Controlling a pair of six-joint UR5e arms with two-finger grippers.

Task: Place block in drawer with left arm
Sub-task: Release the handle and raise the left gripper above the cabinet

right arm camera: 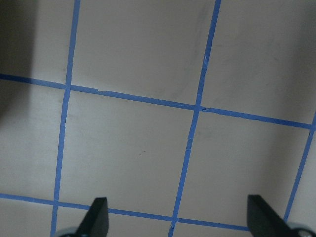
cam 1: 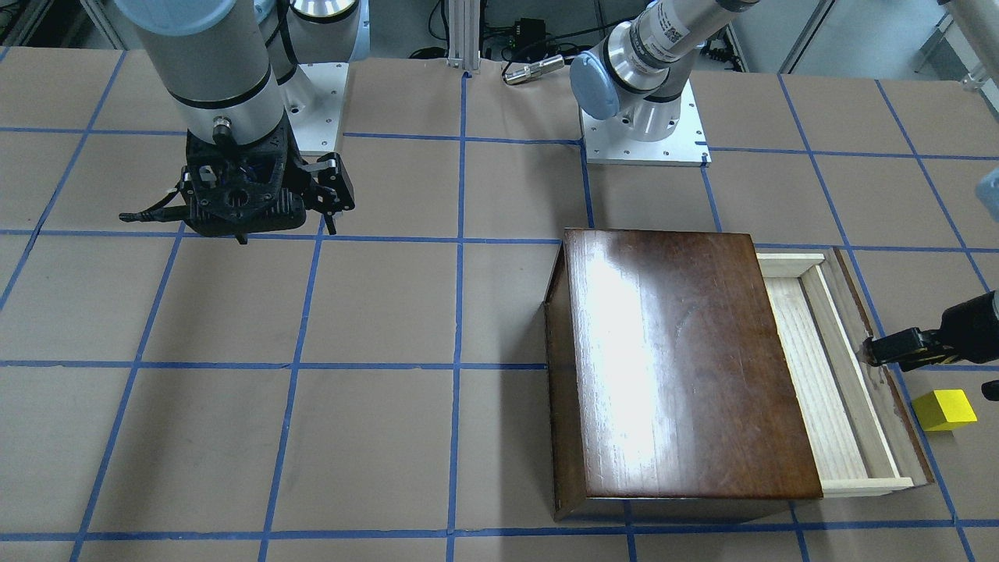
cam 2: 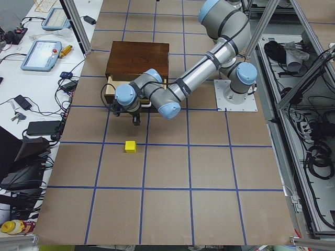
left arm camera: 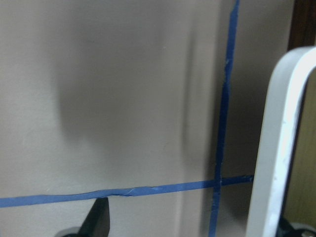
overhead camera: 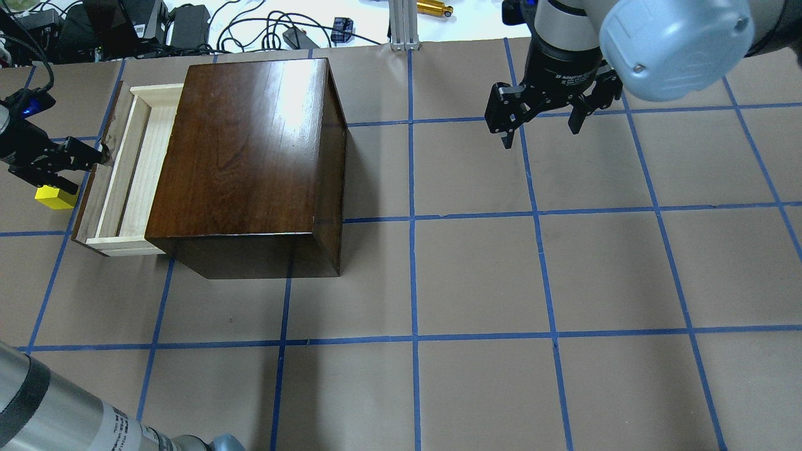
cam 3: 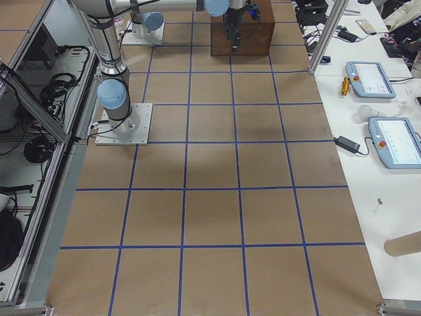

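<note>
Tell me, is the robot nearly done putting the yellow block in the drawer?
Not yet. Done: the drawer is pulled partway out of the wooden box. In hand: the left gripper is at the drawer's dark front panel, carrying nothing. Left: the block lies on the table beside the drawer and needs picking up and dropping in. The right gripper hangs open, far off.

block [cam 1: 945, 409]: bright yellow
drawer [cam 1: 804, 367]: pale wood, dark-brown front
box [cam 1: 671, 367]: glossy dark brown
table [cam 1: 375, 304]: tan, blue grid lines
</note>
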